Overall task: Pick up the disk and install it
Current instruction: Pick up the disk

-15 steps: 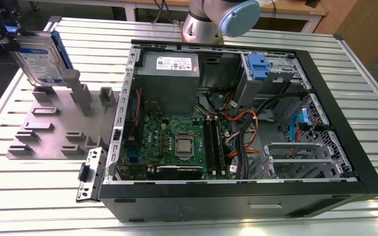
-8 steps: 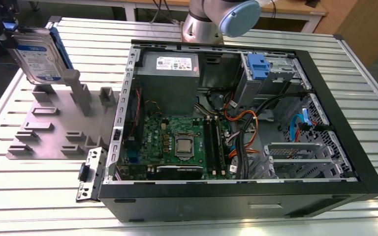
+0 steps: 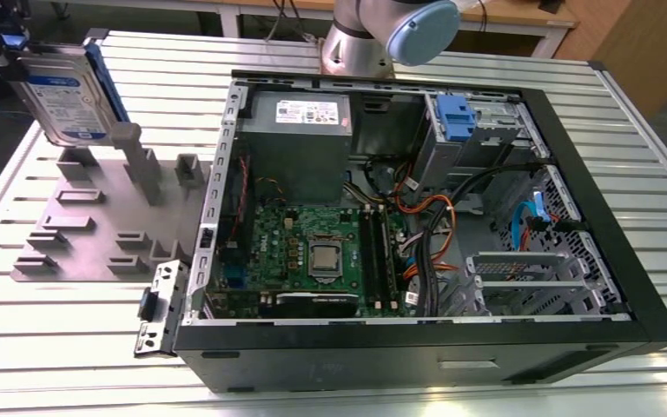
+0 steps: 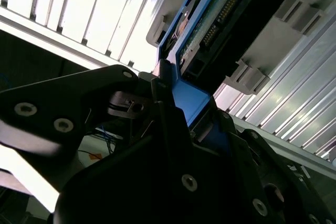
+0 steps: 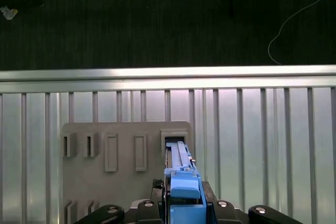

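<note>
At the exterior view's far left: the disk (image 3: 67, 95), upright on edge with its label facing out, lower edge at the posts of a grey fixture rack (image 3: 90, 230); whether it is seated or lifted clear cannot be told. Gripper (image 3: 7, 43) closed on the disk's blue carrier in both wrist views. To the exterior view's right: open computer case (image 3: 617, 269) on a slatted metal table (image 3: 32, 347).
</note>
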Available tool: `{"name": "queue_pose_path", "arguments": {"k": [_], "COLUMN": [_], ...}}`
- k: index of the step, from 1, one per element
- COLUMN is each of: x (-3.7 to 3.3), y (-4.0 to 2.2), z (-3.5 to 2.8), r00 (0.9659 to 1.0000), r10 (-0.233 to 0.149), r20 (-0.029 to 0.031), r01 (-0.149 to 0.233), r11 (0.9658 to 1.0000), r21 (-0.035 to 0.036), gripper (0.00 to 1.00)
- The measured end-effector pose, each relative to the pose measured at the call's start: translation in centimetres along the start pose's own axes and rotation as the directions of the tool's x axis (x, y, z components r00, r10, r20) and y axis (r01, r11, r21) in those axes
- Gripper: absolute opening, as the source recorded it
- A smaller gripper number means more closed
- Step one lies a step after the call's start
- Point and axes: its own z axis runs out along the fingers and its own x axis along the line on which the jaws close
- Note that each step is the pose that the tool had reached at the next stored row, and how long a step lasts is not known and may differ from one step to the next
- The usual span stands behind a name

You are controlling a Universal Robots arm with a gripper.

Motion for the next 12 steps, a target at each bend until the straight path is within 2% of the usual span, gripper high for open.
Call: {"name": "queue_pose_path", "arguments": {"k": [12], "x": [-0.01], "y": [0.00], "z": [-0.78], "r00": [1.0000], "r10": [0.000], "r20": [-0.0001], "r01": [0.000], "r11": [1.0000], "r21": [-0.0001], "gripper": [0.37]}}
